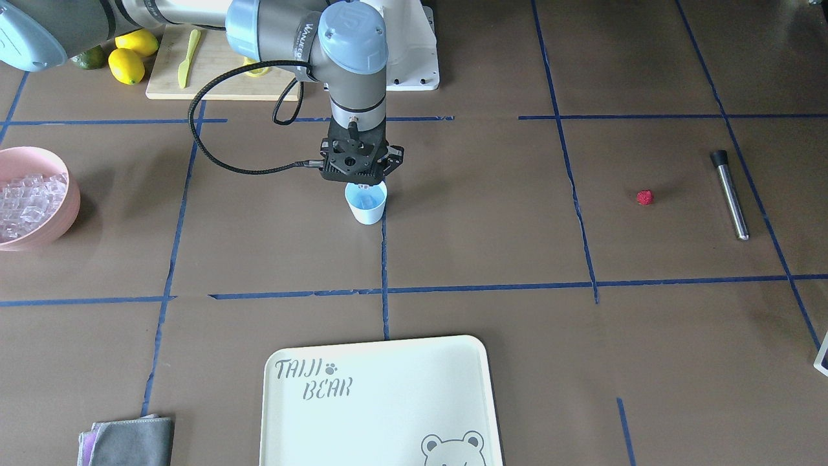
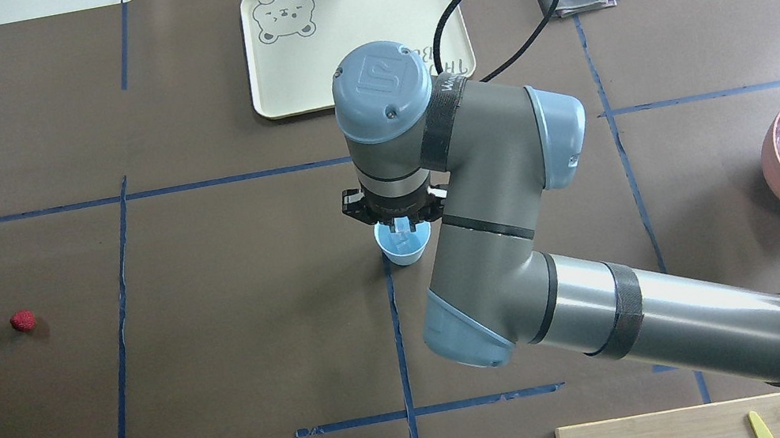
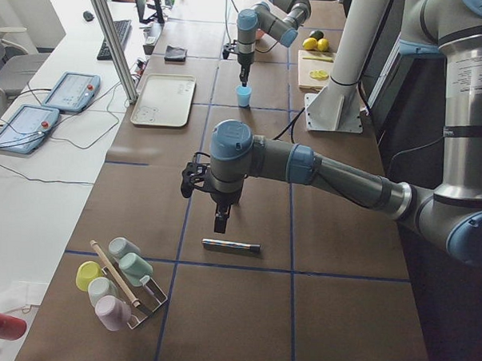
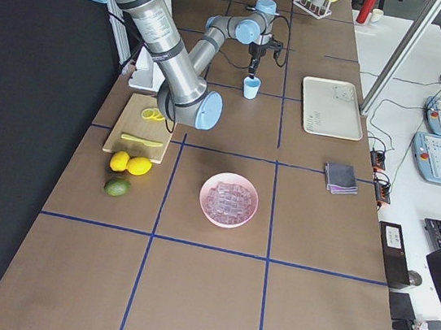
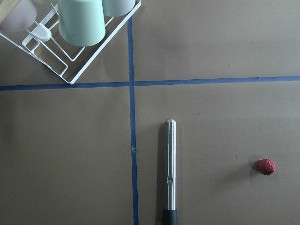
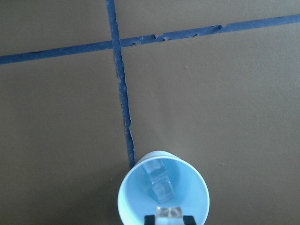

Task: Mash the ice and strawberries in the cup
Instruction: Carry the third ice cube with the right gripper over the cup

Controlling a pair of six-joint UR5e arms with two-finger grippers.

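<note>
The light-blue cup stands on the table's middle, on a blue tape line. Two clear ice cubes lie inside it. My right gripper hangs straight over the cup's mouth, shut on another ice cube held between its fingertips. More ice is heaped in the pink bowl. The red raspberry lies alone on the table, also in the left wrist view. My left gripper shows only in the exterior left view, empty, and I cannot tell whether it is open or shut.
A steel rod with a black end lies near the raspberry, under my left arm. A cream tray and grey cloth lie on the operators' side. A cutting board, lemons and a cup rack sit at the edges.
</note>
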